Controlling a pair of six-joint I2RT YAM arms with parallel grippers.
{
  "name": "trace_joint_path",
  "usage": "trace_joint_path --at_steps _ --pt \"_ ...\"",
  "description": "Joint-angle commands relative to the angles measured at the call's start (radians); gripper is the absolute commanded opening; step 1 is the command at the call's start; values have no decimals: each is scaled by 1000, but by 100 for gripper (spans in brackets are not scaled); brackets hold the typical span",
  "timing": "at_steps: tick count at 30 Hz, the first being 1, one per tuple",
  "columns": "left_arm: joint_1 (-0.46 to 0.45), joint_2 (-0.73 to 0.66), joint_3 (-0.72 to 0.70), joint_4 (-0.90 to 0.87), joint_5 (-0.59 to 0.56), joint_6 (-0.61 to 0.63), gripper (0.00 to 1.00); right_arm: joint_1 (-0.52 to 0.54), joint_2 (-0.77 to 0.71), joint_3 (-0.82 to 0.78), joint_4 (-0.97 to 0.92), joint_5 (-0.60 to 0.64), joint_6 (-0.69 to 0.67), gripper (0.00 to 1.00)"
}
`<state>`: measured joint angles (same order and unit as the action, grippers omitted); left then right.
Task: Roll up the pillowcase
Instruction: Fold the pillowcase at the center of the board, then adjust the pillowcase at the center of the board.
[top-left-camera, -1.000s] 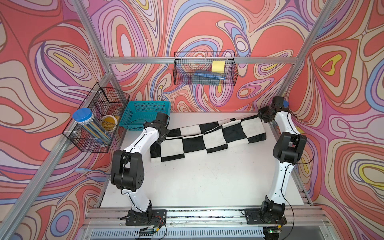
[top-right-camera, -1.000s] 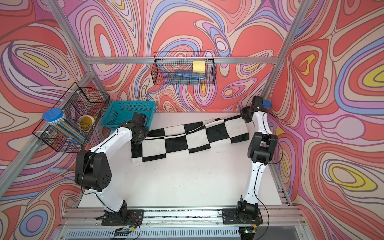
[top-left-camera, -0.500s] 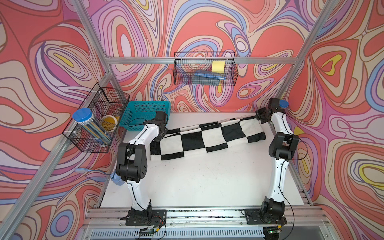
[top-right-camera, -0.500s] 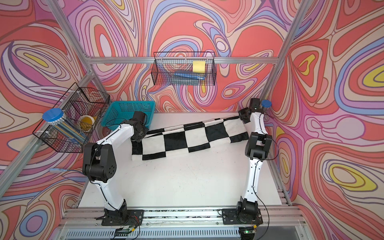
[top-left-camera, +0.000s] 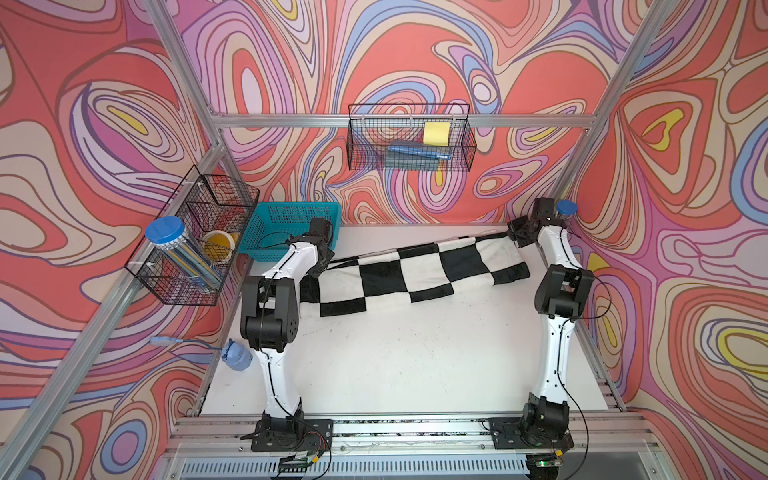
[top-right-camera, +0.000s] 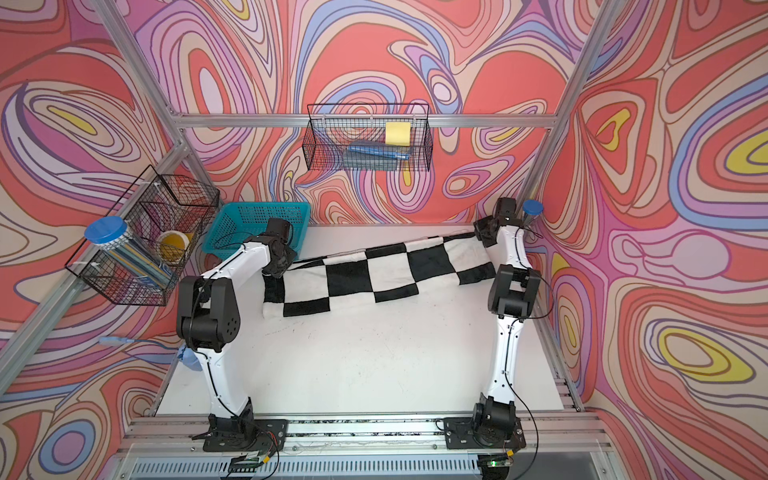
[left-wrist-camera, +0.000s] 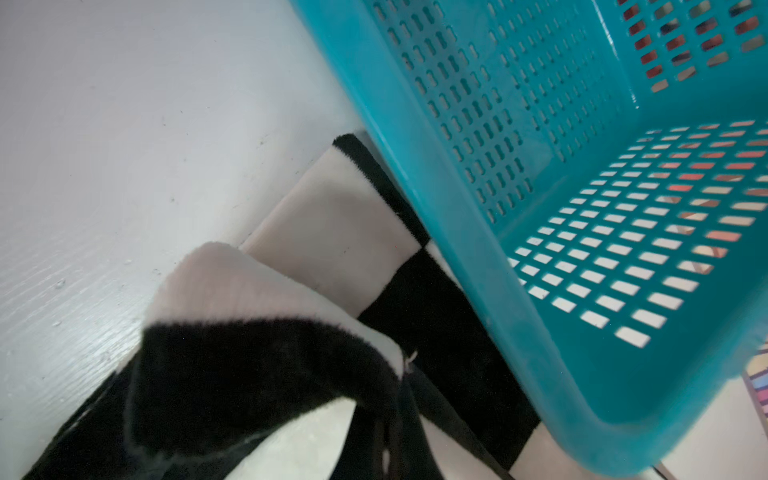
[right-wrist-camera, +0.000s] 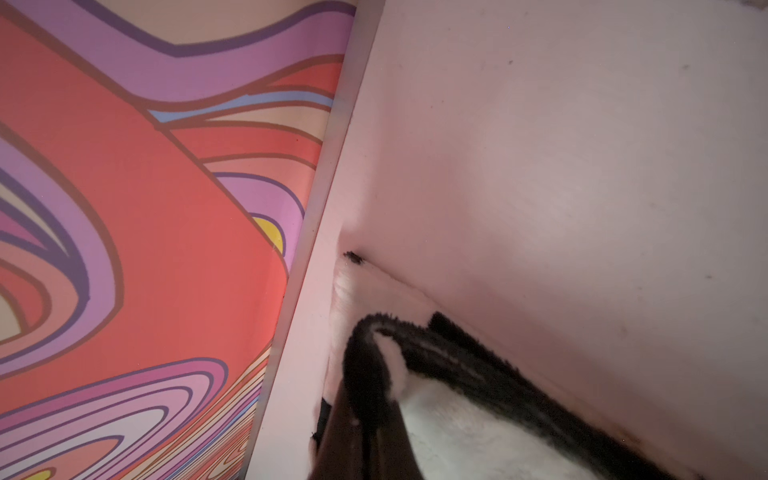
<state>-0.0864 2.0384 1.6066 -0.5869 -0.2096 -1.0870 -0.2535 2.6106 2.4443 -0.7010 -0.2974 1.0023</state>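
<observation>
Across the far half of the white surface (top-left-camera: 415, 365), from about 10 o'clock to 2 o'clock in both top views, the pillowcase (top-left-camera: 415, 270) lies as a long checkered band. It is broad at its 9 o'clock end and narrows toward 2 o'clock. There the right claw (top-left-camera: 517, 235) is clamped together on the cloth's corner. The right wrist view shows the black plush edge pinched in it, close against the back wall. At 10 o'clock the left claw (top-left-camera: 323, 262) sits over the opposite end, just beside the teal basket (top-left-camera: 270, 232). Its wrist view shows a raised fold of cloth before it, but I cannot tell whether the jaws are together on that fold or parting.

The step in hand looks like drawing the band straight before any rolling begins. To do it well, both ends should come down level and lightly taut, so the cloth settles flat and unwrinkled. The left end needs care, because the cloth runs right alongside the basket's rim and a corner caught there would skew the roll. Neither end should be let go until it rests on the surface. The roll is best started from one short end, with the edges squared.
</observation>
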Motion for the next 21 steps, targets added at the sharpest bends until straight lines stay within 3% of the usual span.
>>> trace_joint_path --at_steps 1,3,7,8,10,13,15,18,20,21 --pt "12 32 23 3 -4 12 50 0 36 15 72 -13 20 20" --pt "13 20 3 26 3 17 66 0 36 14 89 -20 20 38" --pt "9 -79 -80 113 -14 41 81 -1 4 -30 140 -45 -2 53" --pt "10 -97 -92 127 -13 44 85 -1 -3 -30 136 -45 -10 65" --pt "4 -135 -104 142 -13 63 93 -1 -24 -43 144 -48 -35 69" --pt "-8 -194 -120 135 -29 90 94 0 -87 -100 155 -54 -58 68" --pt "-16 -240 -134 136 -33 126 93 3 -139 -151 154 -79 -82 61" --pt "-42 -291 -155 111 -19 187 83 27 -236 -260 133 -129 -143 33" --pt "-62 -301 -177 79 27 226 65 54 -308 -366 108 -129 -185 5" --pt "-76 -303 -195 71 57 242 47 71 -353 -438 103 -119 -202 0"
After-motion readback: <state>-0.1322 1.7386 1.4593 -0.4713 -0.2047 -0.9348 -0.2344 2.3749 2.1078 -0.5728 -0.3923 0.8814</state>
